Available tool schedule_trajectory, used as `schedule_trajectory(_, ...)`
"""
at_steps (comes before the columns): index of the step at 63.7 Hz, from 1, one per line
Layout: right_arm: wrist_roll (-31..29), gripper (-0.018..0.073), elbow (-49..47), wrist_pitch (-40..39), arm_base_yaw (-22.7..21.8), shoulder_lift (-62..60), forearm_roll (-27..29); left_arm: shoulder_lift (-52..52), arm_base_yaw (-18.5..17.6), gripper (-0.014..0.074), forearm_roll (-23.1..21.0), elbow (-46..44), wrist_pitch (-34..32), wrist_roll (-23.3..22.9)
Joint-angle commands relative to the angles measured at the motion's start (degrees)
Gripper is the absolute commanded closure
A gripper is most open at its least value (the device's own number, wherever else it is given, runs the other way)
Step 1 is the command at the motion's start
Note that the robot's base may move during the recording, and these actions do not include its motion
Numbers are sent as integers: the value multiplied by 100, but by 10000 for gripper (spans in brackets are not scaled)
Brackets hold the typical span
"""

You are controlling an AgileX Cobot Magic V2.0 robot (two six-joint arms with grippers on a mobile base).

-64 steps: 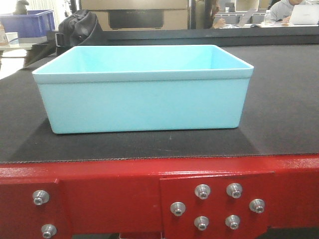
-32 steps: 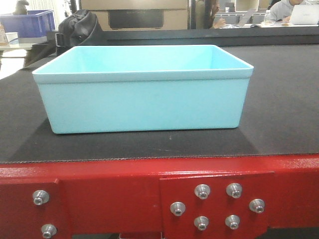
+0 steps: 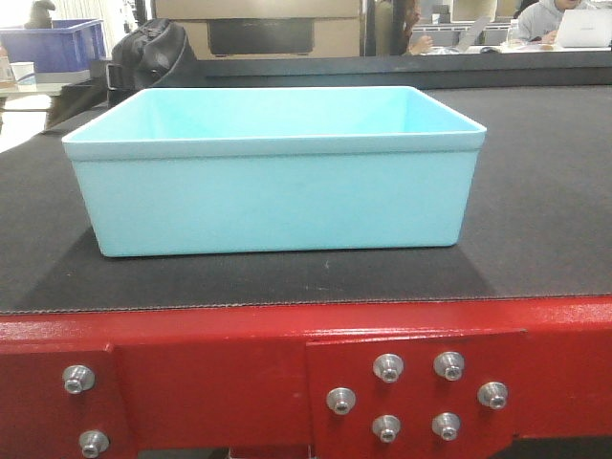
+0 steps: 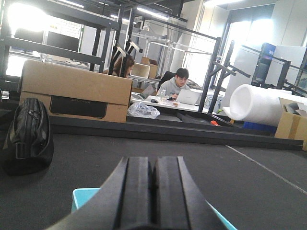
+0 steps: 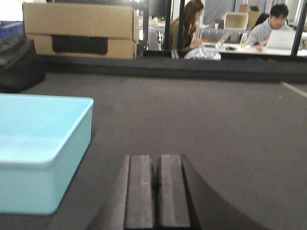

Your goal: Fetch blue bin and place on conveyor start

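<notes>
The pale cyan blue bin (image 3: 277,172) stands upright and empty on the dark belt of the conveyor start (image 3: 535,249), just behind the red frame (image 3: 220,373) with silver bolts. No gripper shows in the front view. In the left wrist view my left gripper (image 4: 153,165) is shut and empty, in front of the middle of the bin's far rim. In the right wrist view my right gripper (image 5: 156,165) is shut and empty over the belt, to the right of the bin (image 5: 41,143) and apart from it.
A black bag (image 4: 26,136) lies on the belt at the back left. A cardboard box (image 4: 76,91) stands behind the belt. A dark blue crate (image 3: 57,43) sits far left. People work at desks beyond (image 5: 276,26). A white foam roll (image 4: 261,103) lies at the right.
</notes>
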Motion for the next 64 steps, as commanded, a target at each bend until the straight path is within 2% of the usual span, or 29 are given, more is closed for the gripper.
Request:
schedule_trajectory(1,-42,724,353,-165,-32,-320,24,-21,9,707,-34,-6,-70,5)
schedule_trajectory(13,-102,724,886,-130,-32,-1168,-50,-21,9,707,-34,-6,-70,5)
schedule_trajectory(20,-350,724,932,-241,-32,-1168,-50,-21,9,707,-34,-6,-70,5)
schedule_trajectory(40,-350,724,932,-276,-22,-1168,32,-18,9,707,-34,-6,-68,5)
schedule_trajectory(64,-294,724,932,-299,-22,-1168,444,-18,9,707,-34,-6,-68,5)
